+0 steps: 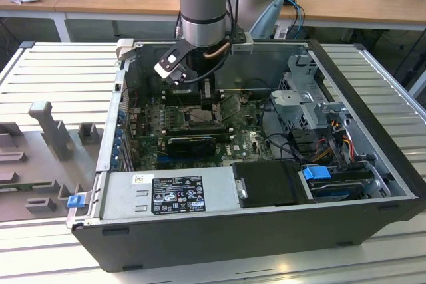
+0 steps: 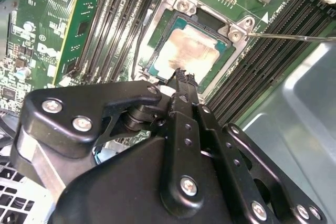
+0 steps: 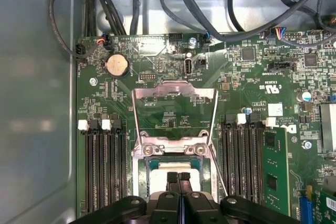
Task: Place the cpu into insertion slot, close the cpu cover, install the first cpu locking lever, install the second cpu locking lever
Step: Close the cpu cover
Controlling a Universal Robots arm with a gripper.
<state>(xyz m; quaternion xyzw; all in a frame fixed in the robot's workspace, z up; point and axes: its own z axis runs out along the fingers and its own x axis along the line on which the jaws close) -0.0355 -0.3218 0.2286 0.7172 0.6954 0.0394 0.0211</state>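
Exterior view recorded 1 arm (image 1: 203, 4) reaching down into an open computer case (image 1: 266, 231) that lay on a slatted table (image 1: 60, 64). The gripper (image 1: 206, 104) stood low over the green motherboard (image 1: 249, 141), close to the black graphics card (image 1: 193, 143).

In the second wrist view, the 2 fingers (image 2: 181, 108) were pressed together with nothing between them. Their shared tip sat over the near edge of the cpu (image 2: 191, 51). The cpu lay flat in the socket, pale metal top upward, with a smeared patch on that top. Contact could not be confirmed: the tip appeared to be touching the cpu or just above it.

In the first wrist view, the cpu cover (image 3: 175, 93) was swung open and laid back over the board on the far side of the socket, with board components visible through its window. 1 thin locking lever (image 2: 294, 37) ran out from a socket corner across the memory slots (image 3: 102, 166), which flanked the socket on both sides. A coin cell (image 3: 116, 65) sat beyond the open cover.
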